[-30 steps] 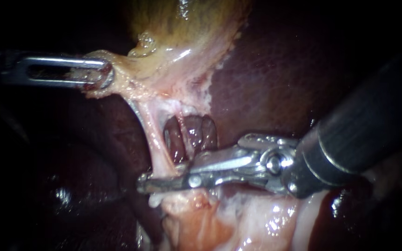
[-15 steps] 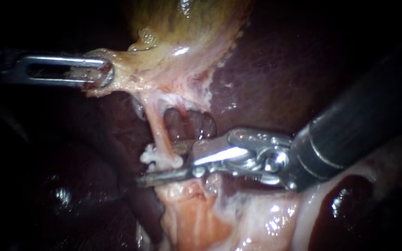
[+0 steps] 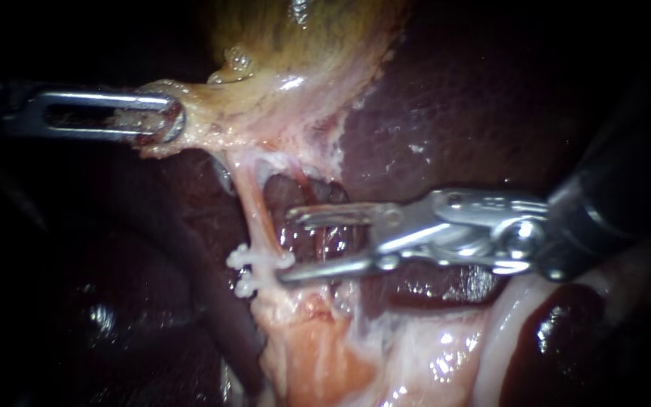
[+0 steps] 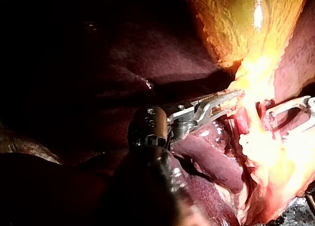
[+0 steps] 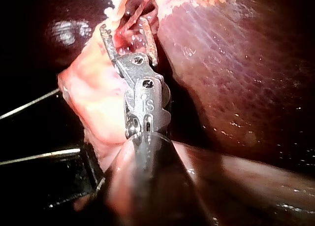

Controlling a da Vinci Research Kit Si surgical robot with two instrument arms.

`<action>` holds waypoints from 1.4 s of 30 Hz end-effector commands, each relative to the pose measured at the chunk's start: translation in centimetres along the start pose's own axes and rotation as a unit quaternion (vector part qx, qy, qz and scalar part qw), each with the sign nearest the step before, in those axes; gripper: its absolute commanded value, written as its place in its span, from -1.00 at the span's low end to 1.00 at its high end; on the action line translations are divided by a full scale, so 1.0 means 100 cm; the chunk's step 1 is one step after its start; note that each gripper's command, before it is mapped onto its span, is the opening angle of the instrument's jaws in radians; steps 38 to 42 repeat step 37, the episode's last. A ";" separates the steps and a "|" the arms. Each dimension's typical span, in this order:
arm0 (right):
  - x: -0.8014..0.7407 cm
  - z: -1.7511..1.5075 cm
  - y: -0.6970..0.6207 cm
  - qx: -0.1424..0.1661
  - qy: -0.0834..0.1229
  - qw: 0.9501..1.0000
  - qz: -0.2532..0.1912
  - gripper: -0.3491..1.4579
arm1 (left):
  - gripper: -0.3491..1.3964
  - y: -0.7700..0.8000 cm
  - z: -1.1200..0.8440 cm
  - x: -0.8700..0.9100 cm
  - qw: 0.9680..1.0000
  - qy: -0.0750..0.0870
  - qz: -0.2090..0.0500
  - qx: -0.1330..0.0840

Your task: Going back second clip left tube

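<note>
Withdrawal is under way: my right instrument (image 3: 289, 246), jaws wide and empty, has pulled rightward off the left tube (image 3: 254, 211) at centre frame, leaving a white clip (image 3: 260, 260) seated across it, so clipping looks done, while my left instrument (image 3: 167, 119) clamps the gallbladder (image 3: 303, 60) edge at upper left.

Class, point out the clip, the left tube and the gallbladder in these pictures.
clip (image 3: 259, 260): endoscope view, middle of its white bar.
left tube (image 3: 255, 213): endoscope view, pale mid-length above the clip.
gallbladder (image 3: 303, 45): endoscope view, yellowish wall.
</note>
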 end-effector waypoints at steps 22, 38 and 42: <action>-0.0012 -0.0061 0.0008 -0.015 -0.019 0.999 -0.033 -0.06 | -1.00 -0.0024 0.0057 -0.0019 1.000 0.003 0.009 0.007; -0.0009 -0.0060 0.0002 -0.006 -0.019 0.999 -0.033 -0.06 | -1.00 -0.0033 0.0064 -0.0023 1.000 -0.006 0.011 0.008; -0.0009 -0.0060 0.0002 -0.006 -0.019 0.999 -0.033 -0.06 | -1.00 -0.0033 0.0064 -0.0023 1.000 -0.006 0.011 0.008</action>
